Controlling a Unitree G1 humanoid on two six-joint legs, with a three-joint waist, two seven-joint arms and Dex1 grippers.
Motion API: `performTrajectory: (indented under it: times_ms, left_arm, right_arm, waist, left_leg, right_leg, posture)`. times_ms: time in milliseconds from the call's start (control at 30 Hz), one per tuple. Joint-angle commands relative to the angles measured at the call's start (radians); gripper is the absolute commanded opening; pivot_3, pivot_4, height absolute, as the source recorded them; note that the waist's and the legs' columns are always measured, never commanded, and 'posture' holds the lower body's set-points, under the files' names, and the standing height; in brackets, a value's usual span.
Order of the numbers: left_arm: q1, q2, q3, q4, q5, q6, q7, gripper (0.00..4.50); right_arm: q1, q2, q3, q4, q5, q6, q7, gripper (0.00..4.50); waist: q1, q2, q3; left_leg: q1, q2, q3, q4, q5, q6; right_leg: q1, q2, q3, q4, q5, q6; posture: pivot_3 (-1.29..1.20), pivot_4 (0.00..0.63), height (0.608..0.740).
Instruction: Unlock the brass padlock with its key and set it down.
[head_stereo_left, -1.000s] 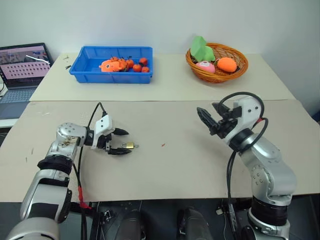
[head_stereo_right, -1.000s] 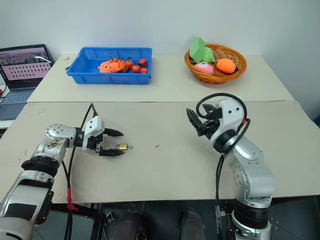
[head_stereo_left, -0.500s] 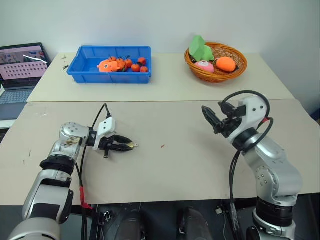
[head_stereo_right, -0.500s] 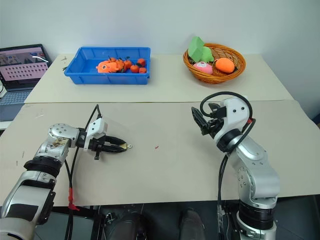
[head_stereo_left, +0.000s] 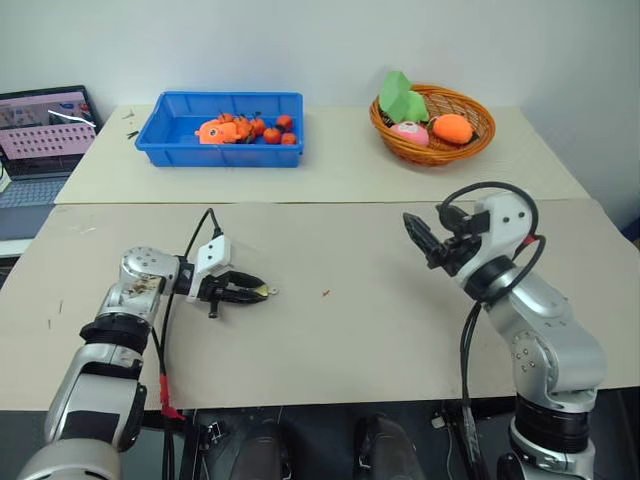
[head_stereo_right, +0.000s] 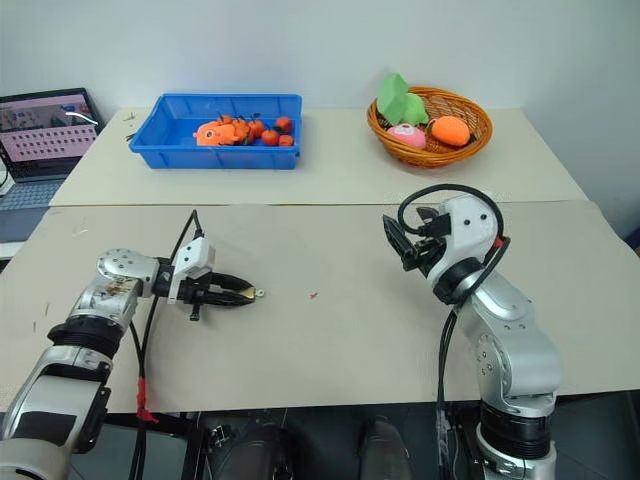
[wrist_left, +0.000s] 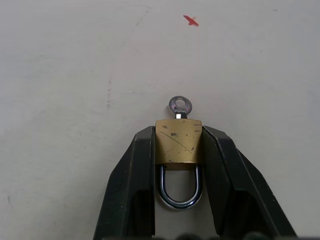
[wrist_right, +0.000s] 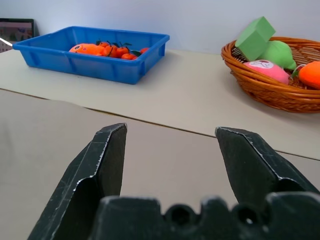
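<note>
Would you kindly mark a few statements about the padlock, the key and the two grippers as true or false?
1. The left gripper is clamped on the brass padlock. True.
2. The key lies loose on the table, apart from the padlock. False: it sticks out of the padlock's body, opposite the shackle.
3. The right gripper holds the key. False: its fingers stand apart and hold nothing.
4. The padlock's shackle points back toward the left wrist. True.
5. The blue bin sits directly under the right gripper. False: it sits at the table's far side, on the robot's left.
</note>
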Motion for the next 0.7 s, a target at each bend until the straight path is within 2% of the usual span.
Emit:
performTrajectory:
  times_ms: [33, 200, 300, 400, 467, 533, 600, 700]
  left_arm:
    - [0.035, -0.018, -0.008, -0.049, -0.025, 0.098, -0.020, 0.81]
    - [0.024, 0.002, 0.013, -0.189, -0.073, 0.297, -0.003, 0.81]
    - [-0.032, 0.012, 0.045, -0.298, -0.145, 0.491, -0.002, 0.81]
    - [-0.087, 0.037, 0.056, -0.411, -0.200, 0.602, -0.026, 0.81]
    - [-0.134, 0.061, 0.053, -0.451, -0.206, 0.613, -0.037, 0.81]
    - [-0.169, 0.079, 0.048, -0.467, -0.207, 0.607, -0.044, 0.81]
    - [-0.202, 0.096, 0.040, -0.477, -0.208, 0.594, -0.055, 0.81]
    - [-0.234, 0.109, 0.039, -0.500, -0.217, 0.590, -0.072, 0.81]
  right_arm:
    - [-0.017, -0.015, 0.006, -0.005, 0.007, -0.030, 0.003, 3.42]
    - [-0.044, -0.076, 0.070, 0.006, -0.017, -0.025, 0.049, 3.42]
    - [-0.062, -0.148, 0.171, -0.033, -0.044, -0.033, 0.106, 3.42]
    - [-0.083, -0.282, 0.324, -0.066, -0.140, -0.093, 0.208, 3.42]
    - [-0.079, -0.417, 0.454, -0.059, -0.291, -0.239, 0.288, 3.42]
    - [-0.082, -0.492, 0.533, -0.033, -0.410, -0.364, 0.315, 3.42]
    - [-0.094, -0.528, 0.588, 0.022, -0.537, -0.521, 0.293, 3.42]
    - [-0.131, -0.517, 0.602, 0.112, -0.697, -0.732, 0.184, 3.42]
  waist:
    - [0.001, 0.000, 0.000]
    - [0.000, 0.000, 0.000]
    - [-0.003, 0.000, 0.000]
    - [-0.004, -0.001, 0.002]
    - [-0.002, -0.002, 0.002]
    - [-0.002, -0.002, 0.002]
    - [-0.003, -0.002, 0.002]
    - [-0.006, -0.003, 0.002]
  left_leg:
    - [0.000, 0.000, 0.000, 0.000, 0.000, 0.000]
    - [-0.001, 0.000, 0.000, 0.000, 0.000, 0.000]
    - [-0.002, -0.001, -0.001, 0.000, 0.000, 0.000]
    - [-0.003, -0.001, -0.001, 0.000, 0.000, 0.000]
    - [-0.004, 0.000, -0.002, 0.001, 0.000, 0.000]
    - [-0.004, -0.001, -0.002, 0.001, 0.000, 0.001]
    - [-0.004, -0.001, -0.002, 0.001, 0.000, 0.001]
    - [-0.003, -0.001, 0.000, 0.001, 0.000, 0.000]
  right_leg:
    - [0.000, 0.000, 0.000, 0.000, 0.000, 0.000]
    - [0.000, 0.000, 0.000, -0.001, 0.000, 0.001]
    - [-0.001, 0.000, 0.000, -0.001, 0.000, 0.001]
    - [-0.002, 0.000, 0.000, -0.001, 0.000, 0.001]
    - [-0.002, 0.000, 0.000, -0.001, 0.000, 0.001]
    - [-0.002, 0.000, 0.001, -0.002, -0.001, 0.002]
    - [-0.001, 0.000, 0.001, -0.003, -0.004, 0.007]
    - [-0.002, 0.000, 0.001, -0.002, -0.005, 0.010]
  posture:
    - [0.00, 0.150, 0.676]
    - [0.00, 0.150, 0.676]
    - [0.00, 0.150, 0.676]
    - [0.00, 0.150, 0.676]
    - [0.00, 0.150, 0.676]
    - [0.00, 0.150, 0.676]
    - [0.00, 0.150, 0.676]
    - [0.00, 0.150, 0.676]
